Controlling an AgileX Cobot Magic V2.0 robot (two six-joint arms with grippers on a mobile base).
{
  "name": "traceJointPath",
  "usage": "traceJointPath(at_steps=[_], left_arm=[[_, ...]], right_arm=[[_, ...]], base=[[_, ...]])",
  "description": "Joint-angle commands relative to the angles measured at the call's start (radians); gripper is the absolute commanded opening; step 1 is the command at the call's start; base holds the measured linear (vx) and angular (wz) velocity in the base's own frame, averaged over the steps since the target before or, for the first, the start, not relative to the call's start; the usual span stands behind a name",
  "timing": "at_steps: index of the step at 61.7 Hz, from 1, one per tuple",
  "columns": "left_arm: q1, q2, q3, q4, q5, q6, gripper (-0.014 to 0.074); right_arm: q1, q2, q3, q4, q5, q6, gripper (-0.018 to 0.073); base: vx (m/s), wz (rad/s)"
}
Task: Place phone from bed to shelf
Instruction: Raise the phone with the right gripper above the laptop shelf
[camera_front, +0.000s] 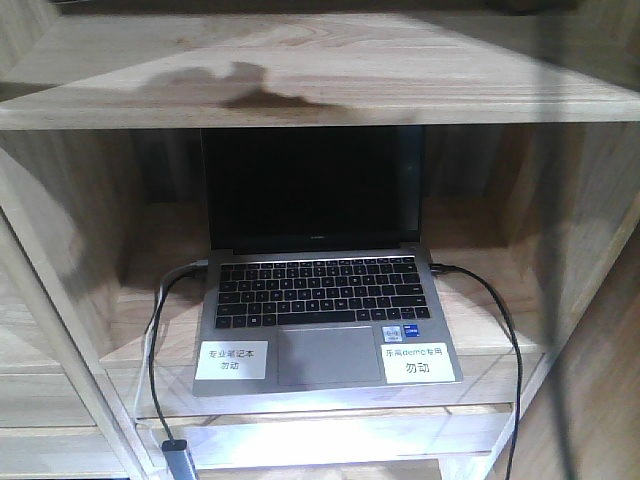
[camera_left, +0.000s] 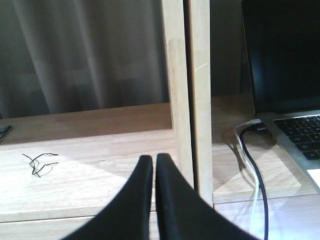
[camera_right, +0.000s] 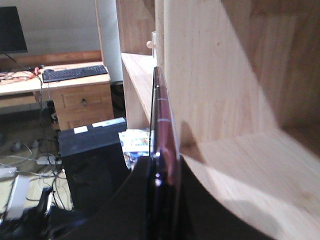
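In the right wrist view the phone shows edge-on, a thin dark slab with a pinkish rim, clamped between the black fingers of my right gripper. It stands upright beside the light wooden shelf, close to a side panel. My left gripper is shut with nothing in it, hovering above a shelf board next to a vertical post. The shelf fills the front view; neither gripper nor the phone shows there. The bed is out of view.
A grey laptop with a black screen sits open on the middle shelf board, cables running off both sides. A black wire scrap lies on the left board. Beyond the shelf are a black box and a desk with keyboard.
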Motion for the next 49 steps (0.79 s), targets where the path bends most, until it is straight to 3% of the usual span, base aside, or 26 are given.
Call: traceJointPath(at_steps=[1, 24, 49], left_arm=[[-0.004, -0.013, -0.021, -0.009, -0.072, -0.006, 0.0001], [-0.004, -0.013, -0.021, -0.009, -0.072, -0.006, 0.0001], [-0.004, -0.013, -0.021, -0.009, -0.072, -0.006, 0.0001]], right_arm=[[0.025, 0.026, -0.068, 0.058, -0.128, -0.003, -0.0002], [0.056, 0.196, -0.122, 0.050, -0.331, -0.011, -0.0002], [0.055, 0.283, -0.122, 0.048, -0.388, -0.018, -0.0002]], base=[[0.00, 0.00], [0.00, 0.00], [0.00, 0.00]])
